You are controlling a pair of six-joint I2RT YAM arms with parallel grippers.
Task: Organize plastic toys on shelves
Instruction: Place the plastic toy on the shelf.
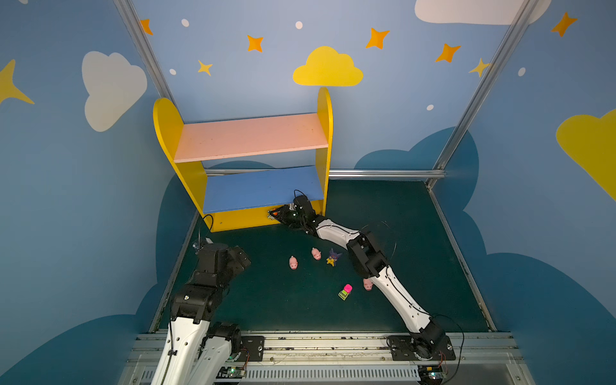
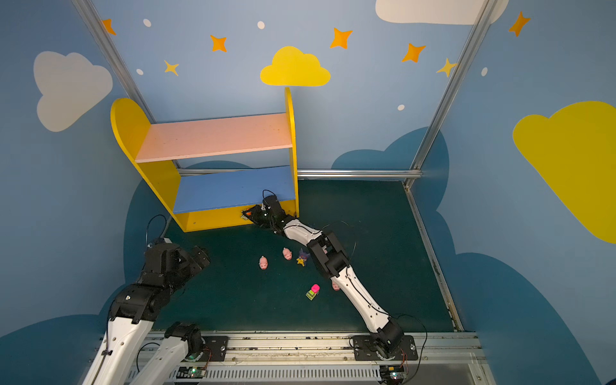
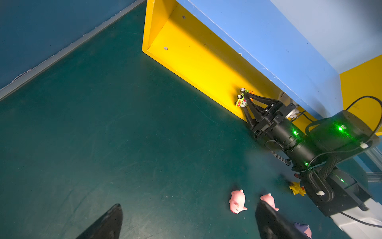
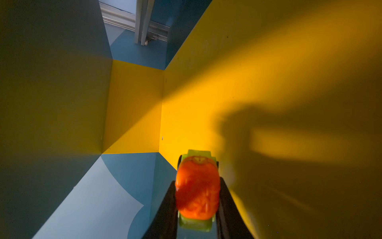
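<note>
Green car with an orange top [image 4: 197, 190], clamped by its sides in the right jaws, low in the wrist picture. It is poised at the yellow base [image 3: 196, 58] of the shelves [image 1: 168, 126] (whether its wheels touch is unclear). The right arm [image 1: 336, 231] is stretched low, likely to clear the overhanging blue board [image 1: 263, 188]. Left jaws gape wide and empty above the bench [image 1: 416, 266], near two pigs [image 3: 237, 201] at lower right.

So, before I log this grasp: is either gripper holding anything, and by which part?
Right gripper holds the orange-topped car by its two sides. Left gripper is open, holding nothing.
</note>
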